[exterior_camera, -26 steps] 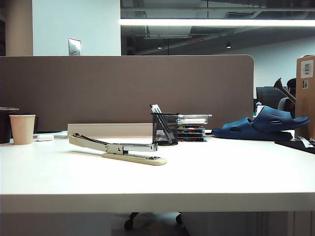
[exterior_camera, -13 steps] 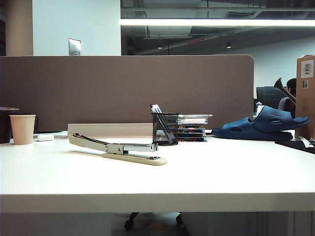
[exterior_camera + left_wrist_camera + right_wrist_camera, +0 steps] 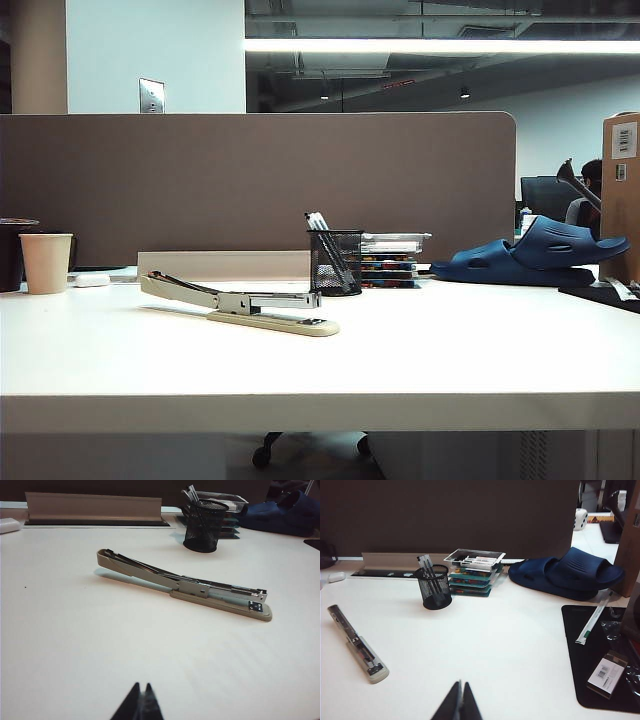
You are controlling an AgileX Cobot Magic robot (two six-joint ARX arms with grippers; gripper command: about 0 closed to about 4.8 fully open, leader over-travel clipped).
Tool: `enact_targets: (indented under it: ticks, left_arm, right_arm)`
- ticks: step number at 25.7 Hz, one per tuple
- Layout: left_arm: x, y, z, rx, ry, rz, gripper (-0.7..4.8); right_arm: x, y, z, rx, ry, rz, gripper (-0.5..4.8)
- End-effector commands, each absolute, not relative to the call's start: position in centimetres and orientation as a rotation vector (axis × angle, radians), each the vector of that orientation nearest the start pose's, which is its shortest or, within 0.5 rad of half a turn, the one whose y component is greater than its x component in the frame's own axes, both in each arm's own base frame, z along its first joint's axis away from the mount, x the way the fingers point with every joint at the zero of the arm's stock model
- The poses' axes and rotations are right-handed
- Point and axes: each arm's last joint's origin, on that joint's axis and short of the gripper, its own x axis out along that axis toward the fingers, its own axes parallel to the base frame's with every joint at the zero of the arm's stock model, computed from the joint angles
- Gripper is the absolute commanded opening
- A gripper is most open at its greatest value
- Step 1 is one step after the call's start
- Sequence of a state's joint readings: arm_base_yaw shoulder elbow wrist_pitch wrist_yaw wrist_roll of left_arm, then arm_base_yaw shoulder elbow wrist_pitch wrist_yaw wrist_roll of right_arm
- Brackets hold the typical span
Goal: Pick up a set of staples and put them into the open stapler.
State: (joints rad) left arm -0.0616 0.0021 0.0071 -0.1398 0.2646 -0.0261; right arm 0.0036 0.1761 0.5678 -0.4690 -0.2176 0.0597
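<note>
I am hovering both arms back from the work, above the white tabletop (image 3: 450,350), neither one showing in the exterior view. My left gripper (image 3: 141,700) is closed, its two dark fingertips pressed together to a point, holding nothing; from its camera the long, slim cream-beige stapler with the silver magazine (image 3: 200,587) is lying ahead toward one o'clock, well apart from me. My right gripper (image 3: 459,700) is likewise pinched closed and empty, and from its camera the same stapler (image 3: 357,647) is sitting off at about ten o'clock, near the table's edge of view. In the exterior view the stapler (image 3: 240,303) is resting flat on its base, its upper arm lifted at the far left end, which I judge is leaving the magazine channel exposed for loading. The black wire-mesh pen cup (image 3: 335,262) is standing just behind it at about one o'clock, beside a stack of coloured flat trays (image 3: 390,262); a blue foam clog (image 3: 535,255) is lying farther right. The set of staples itself I cannot find in any view: too small, or hidden. A small boxed item (image 3: 606,674) on the black mat (image 3: 580,680) near my right arm may matter, but I cannot tell.
</note>
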Motion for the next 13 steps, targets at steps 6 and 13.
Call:
enact_targets:
  ticks: [6,13]
  left_arm:
    - [9.6,-1.2,15.7,0.023,0.085,-0.282,-0.06]
    - [9.6,-1.2,16.1,0.05,0.037,-0.281,-0.06]
  right_arm:
    - [6.7,0.6,23.7,0.079,-0.022,0.216,-0.09]
    - [8.4,0.6,20.7,0.078,-0.035,0.205,-0.09]
